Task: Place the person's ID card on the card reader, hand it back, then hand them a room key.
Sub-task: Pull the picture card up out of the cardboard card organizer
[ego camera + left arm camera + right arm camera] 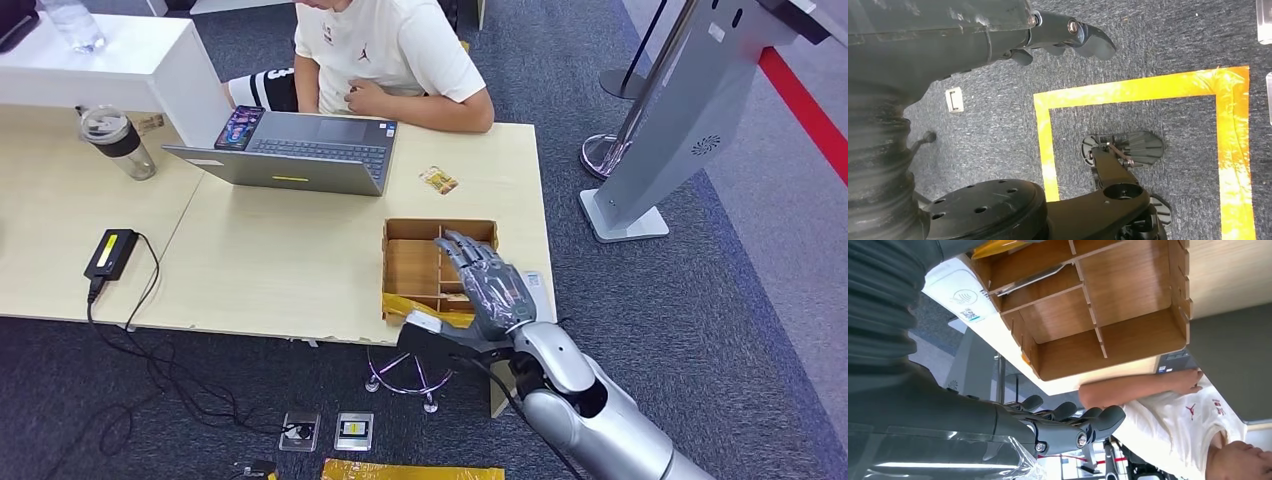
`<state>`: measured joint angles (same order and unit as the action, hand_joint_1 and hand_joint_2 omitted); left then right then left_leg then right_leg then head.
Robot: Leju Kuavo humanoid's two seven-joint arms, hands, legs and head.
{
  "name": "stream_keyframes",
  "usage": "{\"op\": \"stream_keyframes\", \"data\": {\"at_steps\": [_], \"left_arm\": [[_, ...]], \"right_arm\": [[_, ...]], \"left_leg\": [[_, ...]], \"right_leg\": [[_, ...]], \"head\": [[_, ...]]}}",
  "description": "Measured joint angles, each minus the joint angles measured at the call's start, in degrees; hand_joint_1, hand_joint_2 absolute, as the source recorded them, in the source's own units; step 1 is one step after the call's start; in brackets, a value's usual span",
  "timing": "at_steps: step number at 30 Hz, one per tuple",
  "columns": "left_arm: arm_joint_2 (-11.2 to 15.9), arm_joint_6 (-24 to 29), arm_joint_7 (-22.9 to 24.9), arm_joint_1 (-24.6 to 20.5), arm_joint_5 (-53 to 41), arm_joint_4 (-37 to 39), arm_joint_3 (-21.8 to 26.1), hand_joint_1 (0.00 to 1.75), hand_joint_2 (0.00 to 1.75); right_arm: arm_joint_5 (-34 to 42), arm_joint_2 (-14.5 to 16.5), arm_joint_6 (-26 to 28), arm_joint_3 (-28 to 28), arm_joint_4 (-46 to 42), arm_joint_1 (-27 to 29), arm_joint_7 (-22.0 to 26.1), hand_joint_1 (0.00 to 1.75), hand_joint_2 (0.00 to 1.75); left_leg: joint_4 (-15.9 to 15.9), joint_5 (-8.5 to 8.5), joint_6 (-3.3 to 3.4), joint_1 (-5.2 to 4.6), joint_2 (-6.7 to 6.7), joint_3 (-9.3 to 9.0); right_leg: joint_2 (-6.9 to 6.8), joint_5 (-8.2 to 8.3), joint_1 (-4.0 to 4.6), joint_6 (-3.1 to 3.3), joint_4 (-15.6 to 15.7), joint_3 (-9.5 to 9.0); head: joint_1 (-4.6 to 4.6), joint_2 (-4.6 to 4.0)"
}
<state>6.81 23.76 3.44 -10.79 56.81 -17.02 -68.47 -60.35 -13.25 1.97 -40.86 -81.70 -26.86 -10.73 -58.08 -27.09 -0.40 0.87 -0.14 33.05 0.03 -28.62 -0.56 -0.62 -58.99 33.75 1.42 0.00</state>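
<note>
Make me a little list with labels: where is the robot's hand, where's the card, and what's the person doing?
right hand: above the wooden divider box, fingers spread, holding nothing
left hand: hanging over grey carpet with yellow tape
card: flat on the table, between laptop and box
card reader: white, beside the box
person: seated behind the laptop, arm on the table

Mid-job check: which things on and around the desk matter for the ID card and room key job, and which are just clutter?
For the job:
card on the desk
wooden divided box
white card reader
right hand above the box
person

Lying about:
laptop
tumbler
power adapter
</note>
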Motion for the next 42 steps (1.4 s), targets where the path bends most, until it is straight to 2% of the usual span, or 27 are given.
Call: {"op": "stream_keyframes", "data": {"at_steps": [13, 25, 42], "left_arm": [[-1.2, 1.04, -0.93, 0.03, -0.84, 0.68, -0.04, 0.0, 1.75], [-1.55, 0.85, -1.02, 0.03, -1.6, 1.28, -0.22, 0.0, 1.75], [-1.52, -0.88, -1.03, 0.01, -2.43, 1.9, -0.49, 0.0, 1.75]], "right_arm": [[-2.23, -0.52, 5.4, -0.29, 2.53, 2.46, 1.75, 0.0, 1.75], [-2.2, 0.29, 6.03, -0.4, 5.31, 2.51, 2.66, 0.0, 1.75], [-1.86, 5.88, 8.52, -1.74, 11.74, -1.07, 4.92, 0.05, 1.75]], "left_leg": [[0.0, -0.01, 0.02, 0.0, -0.01, 0.02], [0.01, -0.01, 0.02, 0.0, -0.02, 0.04], [0.01, -0.01, 0.02, 0.0, -0.02, 0.05]], "right_leg": [[-0.01, 0.0, 0.0, 0.0, 0.0, 0.0], [-0.03, 0.0, 0.0, 0.0, 0.0, -0.01], [-0.04, 0.0, 0.0, 0.0, -0.02, -0.01]], "head": [[0.01, 0.0], [-0.01, 0.0], [0.01, 0.0]]}}
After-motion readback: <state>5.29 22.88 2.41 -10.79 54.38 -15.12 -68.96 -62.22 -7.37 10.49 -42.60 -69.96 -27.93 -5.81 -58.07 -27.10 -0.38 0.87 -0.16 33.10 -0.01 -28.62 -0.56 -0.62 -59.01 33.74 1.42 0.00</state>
